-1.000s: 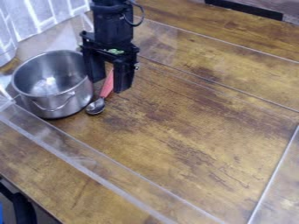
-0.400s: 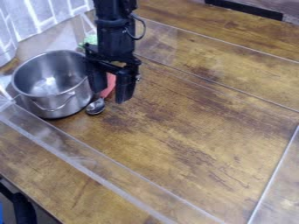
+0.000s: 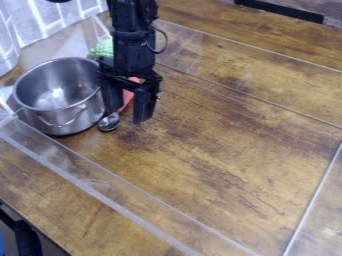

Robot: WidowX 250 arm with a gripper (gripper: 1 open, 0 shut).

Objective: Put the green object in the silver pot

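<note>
The green object (image 3: 102, 47) is a small light-green pad on the table behind the arm, just past the pot's far right rim and partly hidden by the arm. The silver pot (image 3: 54, 95) stands at the left and looks empty. My gripper (image 3: 134, 110) hangs low over the table just right of the pot, in front of the green object. Its fingers are apart and hold nothing. A red-handled metal spoon (image 3: 120, 101) lies beside the pot, right by the fingers.
A clear raised rim (image 3: 94, 175) borders the wooden table (image 3: 227, 130) along the front. A tiled wall (image 3: 40, 15) is at the back left. Open wood surface spreads to the right of the gripper.
The gripper has shifted slightly right and down toward the table. More of the green object now shows behind the arm. The pot and spoon have not moved.
</note>
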